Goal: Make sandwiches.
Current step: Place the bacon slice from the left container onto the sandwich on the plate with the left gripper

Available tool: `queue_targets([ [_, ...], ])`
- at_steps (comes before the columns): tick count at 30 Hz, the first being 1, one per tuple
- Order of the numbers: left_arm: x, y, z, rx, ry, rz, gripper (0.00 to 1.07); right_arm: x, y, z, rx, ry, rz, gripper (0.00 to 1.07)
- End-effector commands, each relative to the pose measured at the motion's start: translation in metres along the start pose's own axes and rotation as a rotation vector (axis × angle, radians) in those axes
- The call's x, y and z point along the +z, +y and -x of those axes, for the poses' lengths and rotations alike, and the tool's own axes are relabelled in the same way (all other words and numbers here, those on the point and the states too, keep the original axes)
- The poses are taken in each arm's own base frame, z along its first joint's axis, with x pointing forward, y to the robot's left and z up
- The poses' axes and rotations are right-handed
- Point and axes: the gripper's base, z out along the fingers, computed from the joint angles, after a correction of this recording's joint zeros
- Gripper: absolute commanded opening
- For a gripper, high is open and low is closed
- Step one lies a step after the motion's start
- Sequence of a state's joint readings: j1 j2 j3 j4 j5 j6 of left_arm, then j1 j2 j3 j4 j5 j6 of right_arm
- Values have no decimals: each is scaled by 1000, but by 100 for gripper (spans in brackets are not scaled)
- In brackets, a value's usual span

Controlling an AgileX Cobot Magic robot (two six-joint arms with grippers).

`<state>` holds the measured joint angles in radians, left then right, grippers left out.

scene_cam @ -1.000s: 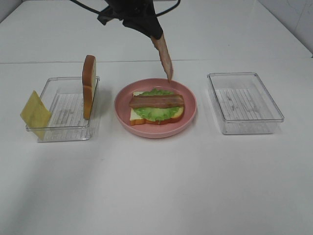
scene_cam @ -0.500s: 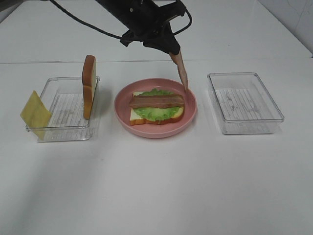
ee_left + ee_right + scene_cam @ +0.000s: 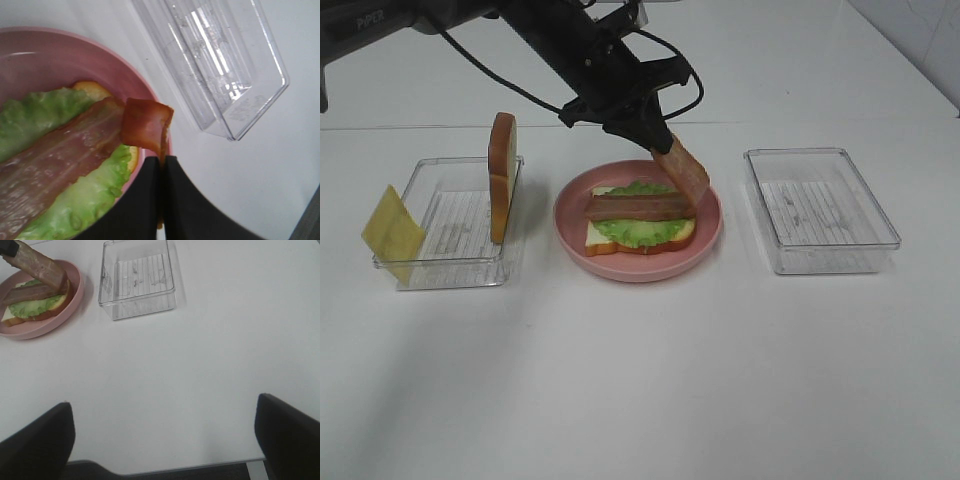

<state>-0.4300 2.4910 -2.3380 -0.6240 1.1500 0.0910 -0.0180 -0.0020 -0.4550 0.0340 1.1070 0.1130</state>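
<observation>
You have one bread slice (image 3: 638, 241) flat on the pink plate (image 3: 620, 272), topped by a lettuce leaf (image 3: 642, 228) and a bacon strip (image 3: 640, 207). A second strip (image 3: 682, 176) slants above, its low end seemingly touching the first. The other slice (image 3: 501, 185) stands upright in the left tray (image 3: 450, 262); the cheese square (image 3: 392, 232) leans inside it.

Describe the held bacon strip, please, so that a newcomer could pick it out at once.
Find the central round pink plate, bearing white bread, a green lettuce leaf and one flat brown-red bacon strip. Over the plate's right side a second brown-red strip slants down from the left arm's black jaws. Unlike its flat twin, it is tilted and gripped at its upper end.
</observation>
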Motion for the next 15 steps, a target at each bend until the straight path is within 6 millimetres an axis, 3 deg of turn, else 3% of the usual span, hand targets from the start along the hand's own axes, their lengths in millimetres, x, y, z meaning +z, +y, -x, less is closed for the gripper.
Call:
queue_targets([
  [1,-2,4,-1,-12,15,49,0,-2,0,-2,-5,-41,4,93],
  [10,-5,22,-4,-93,38,244,0,-2,0,-2,-5,-41,4,93],
  [15,-4,23,-5,-96,44,251,0,-2,0,-2,-5,-41,4,93],
])
